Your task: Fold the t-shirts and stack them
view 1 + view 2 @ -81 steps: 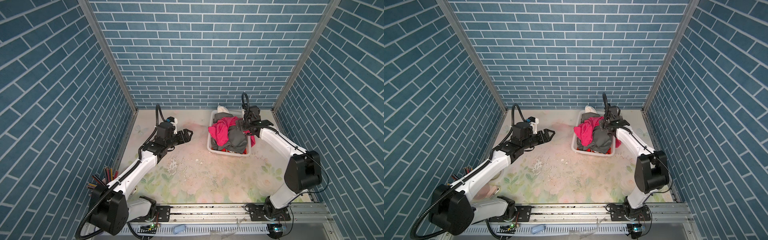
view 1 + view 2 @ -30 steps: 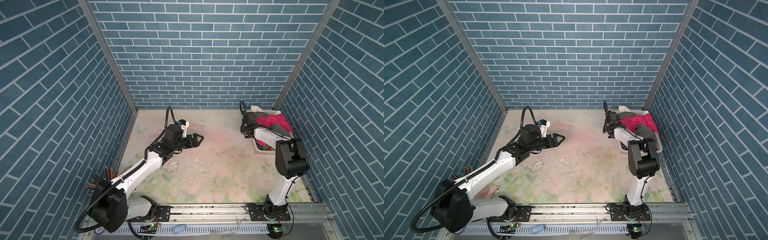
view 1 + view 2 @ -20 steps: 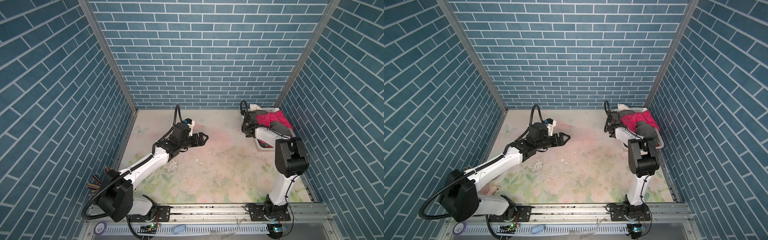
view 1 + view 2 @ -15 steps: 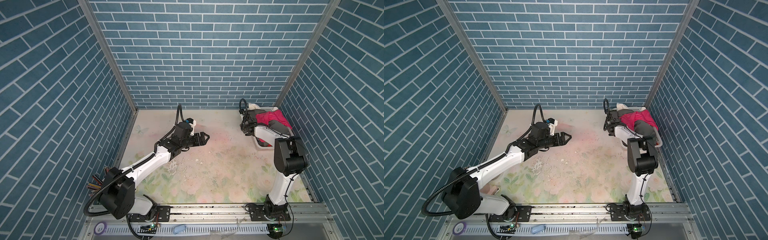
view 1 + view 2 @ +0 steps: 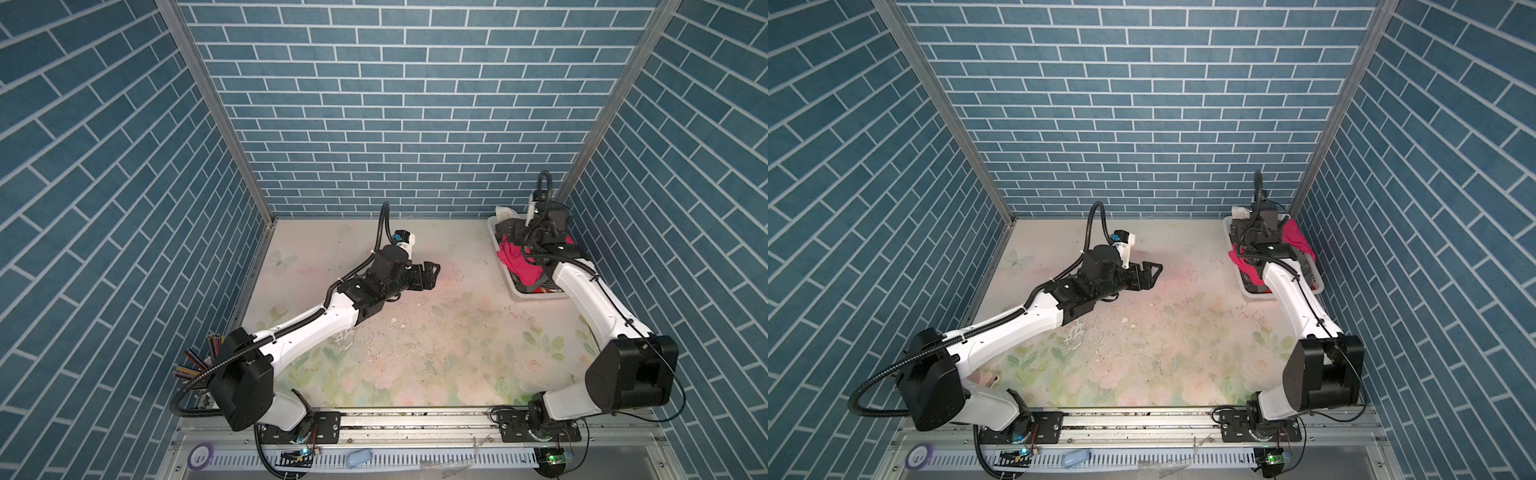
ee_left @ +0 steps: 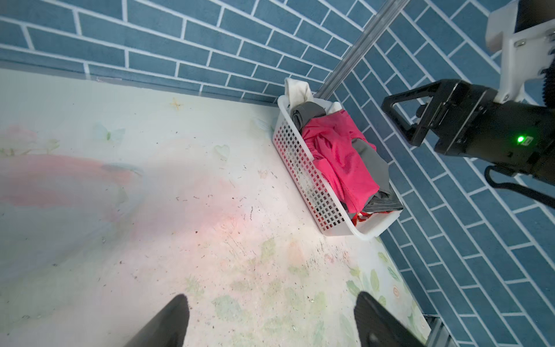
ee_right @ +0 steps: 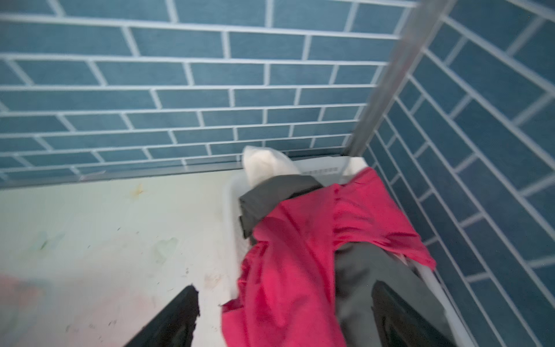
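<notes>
T-shirts (image 6: 339,156) fill basket (image 6: 295,168) — left wrist shows red.

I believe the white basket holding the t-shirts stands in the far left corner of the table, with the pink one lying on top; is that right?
Not quite: the white basket stands in the far right corner, not the left, as both top views show. The pink t-shirt does lie on top.
</notes>
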Tool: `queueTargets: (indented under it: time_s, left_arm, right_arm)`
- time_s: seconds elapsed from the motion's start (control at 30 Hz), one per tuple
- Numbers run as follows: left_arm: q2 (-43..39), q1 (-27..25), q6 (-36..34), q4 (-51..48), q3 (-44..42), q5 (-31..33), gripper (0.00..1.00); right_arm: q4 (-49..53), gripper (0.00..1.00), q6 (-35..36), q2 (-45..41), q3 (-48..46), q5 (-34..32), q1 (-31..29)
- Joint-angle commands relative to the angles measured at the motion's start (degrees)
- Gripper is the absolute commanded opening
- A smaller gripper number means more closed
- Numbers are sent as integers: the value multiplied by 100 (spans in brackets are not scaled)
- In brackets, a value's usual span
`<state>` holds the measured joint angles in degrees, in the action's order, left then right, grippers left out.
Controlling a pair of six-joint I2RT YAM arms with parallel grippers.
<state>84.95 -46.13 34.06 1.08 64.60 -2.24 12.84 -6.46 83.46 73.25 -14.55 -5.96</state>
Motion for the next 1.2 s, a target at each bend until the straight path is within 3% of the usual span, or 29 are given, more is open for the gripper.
queueTargets:
  time_s: [0.0, 0.07, 0.33, 0.43, 0.53, 0.6, 0.77, 0.93, 1.17]
  left_arm:
    - [323, -271, -176, 196, 233, 360, 88]
    - [516, -349, -162, 120, 343, 253, 88]
    - [859, -504, -189, -54, 515, 197, 88]
    - [946, -515, -295, -129, 624, 247, 88]
    - [1028, -528, -529, -326, 826, 460, 88]
    - [1049, -521, -756, -487, 968, 746, 88]
    - [970, -490, -1131, -820, 1408, 1531, 88]
    - [769, -178, -819, -1003, 1637, 1419, 88]
    - [268, -29, -866, -858, 1285, 1525, 88]
  right_arm:
    - [419, 91, -687, 186, -479, 462, 165]
    - [314, 89, -772, 208, -729, 702, 284]
    - [4, 64, -693, 468, -1089, 971, 550]
    - [45, 43, -646, 626, -1001, 910, 578]
    - [182, 12, -621, 600, -759, 882, 578]
    - [283, 0, -604, 466, -557, 956, 578]
    - [153, 0, -541, -227, 116, 1510, 578]
    - [-96, 0, -563, -631, 1002, 2257, 578]
    - [-726, 0, -634, -589, 1982, 3232, 578]
